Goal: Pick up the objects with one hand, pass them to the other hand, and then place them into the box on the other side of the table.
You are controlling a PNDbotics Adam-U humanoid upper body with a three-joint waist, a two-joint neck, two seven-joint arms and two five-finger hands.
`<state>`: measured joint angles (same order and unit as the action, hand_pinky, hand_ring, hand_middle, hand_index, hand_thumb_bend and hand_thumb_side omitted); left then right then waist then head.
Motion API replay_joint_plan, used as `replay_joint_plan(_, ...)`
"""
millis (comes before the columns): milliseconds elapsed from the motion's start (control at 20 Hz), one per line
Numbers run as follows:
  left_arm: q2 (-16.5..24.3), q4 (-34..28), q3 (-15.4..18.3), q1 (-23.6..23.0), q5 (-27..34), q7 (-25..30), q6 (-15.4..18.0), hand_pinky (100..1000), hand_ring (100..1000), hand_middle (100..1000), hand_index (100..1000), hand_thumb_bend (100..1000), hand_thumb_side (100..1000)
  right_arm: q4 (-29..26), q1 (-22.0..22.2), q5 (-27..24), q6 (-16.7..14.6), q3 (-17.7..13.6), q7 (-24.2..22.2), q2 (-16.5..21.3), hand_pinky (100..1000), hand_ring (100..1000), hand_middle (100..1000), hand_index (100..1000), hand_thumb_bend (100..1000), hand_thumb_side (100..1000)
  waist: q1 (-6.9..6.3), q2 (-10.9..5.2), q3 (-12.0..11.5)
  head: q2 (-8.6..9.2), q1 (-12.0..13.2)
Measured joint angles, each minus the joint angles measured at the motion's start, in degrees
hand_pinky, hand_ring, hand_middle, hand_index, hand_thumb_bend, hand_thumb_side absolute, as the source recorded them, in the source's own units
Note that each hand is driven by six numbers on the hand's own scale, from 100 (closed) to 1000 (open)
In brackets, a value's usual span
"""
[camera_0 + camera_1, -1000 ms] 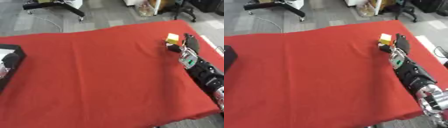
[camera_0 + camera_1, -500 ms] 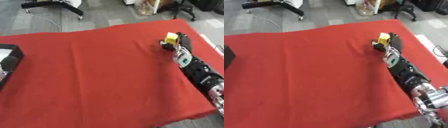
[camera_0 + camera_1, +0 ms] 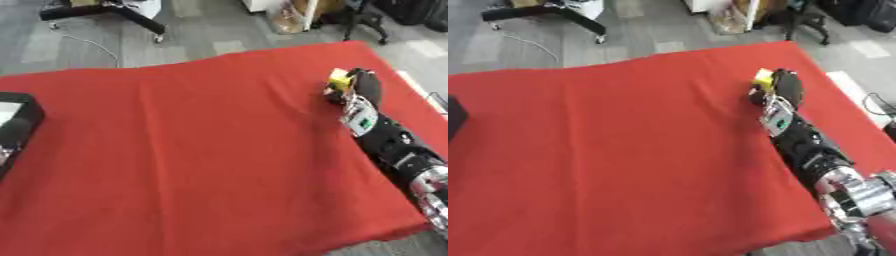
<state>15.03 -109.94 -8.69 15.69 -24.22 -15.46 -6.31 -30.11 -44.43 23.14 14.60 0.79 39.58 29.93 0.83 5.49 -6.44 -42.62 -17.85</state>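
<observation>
— Where is the thing to be picked up?

— A small yellow object (image 3: 339, 78) sits near the table's (image 3: 192, 150) far right corner, a little in from the far edge and the right edge. The right hand (image 3: 359, 88) is on it, fingers curled round it from the right side.

— Which way does it point?

— Cannot tell; only a yellow block-like patch shows past the fingers, and its long axis is hidden.

— Room to move?

— The red cloth between the hand and the left edge is one open stretch. A black box (image 3: 16, 125) lies at the left edge, partly out of frame.

— Any writing?

— A small white label (image 3: 360, 120) with a green spot sits on the wrist; no words can be read.
</observation>
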Motion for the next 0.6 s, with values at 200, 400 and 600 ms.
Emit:
replay_joint_plan(200, -0.02, 0.21, -0.01, -0.02, -0.29, 0.0, -0.01, 702, 746, 752, 905, 840, 663, -4.47, 1.37, -2.75, -1.93, 0.38, 3.49, 0.0, 534, 510, 381, 479, 100, 129, 0.0, 0.0, 0.32, 0.02, 0.06)
replay_joint_plan(400, -0.07, 1.4, -0.16, -0.08, -0.54, -0.07, -0.06, 697, 743, 748, 902, 830, 651, -14.24, 3.78, -6.11, -3.41, 1.84, 4.4, -0.51, 525, 506, 376, 473, 104, 132, 0.0, 0.0, 0.84, 0.23, 0.73)
replay_joint_plan(600, -0.67, 4.08, -1.09, -0.06, -0.68, -0.37, 0.06, 695, 743, 749, 901, 803, 627, -30.57, 6.87, -9.92, -4.4, 5.19, 2.44, -2.47, 527, 505, 365, 458, 100, 125, 0.01, 0.0, 1.18, 0.42, 1.81)
